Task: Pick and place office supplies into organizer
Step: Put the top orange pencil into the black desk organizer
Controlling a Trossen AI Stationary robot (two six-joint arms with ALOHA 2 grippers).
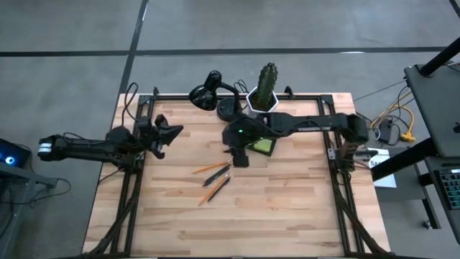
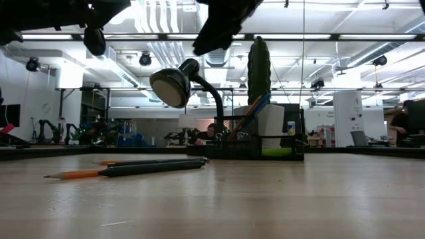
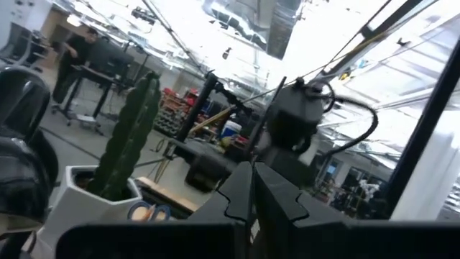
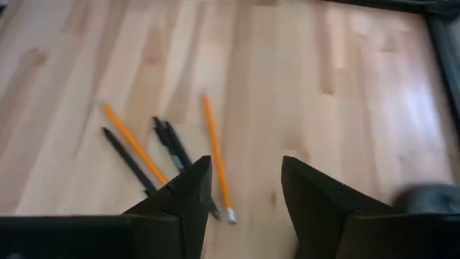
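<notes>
right tool (image 4: 241,198) apart above pencils (image 4: 215,155) | left tool (image 1: 172,134) together, idle

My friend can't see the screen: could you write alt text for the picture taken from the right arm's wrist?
The right gripper, fingers open and empty, hovers above a wooden table. On the wood below lie two orange pencils and two dark pens, loosely side by side.

Table (image 4: 338,86) is showing pale wood planks with a slight sheen; pencils (image 4: 215,155) ahead of the right gripper (image 4: 244,194) are looking smooth orange; fingers matt black.
</notes>
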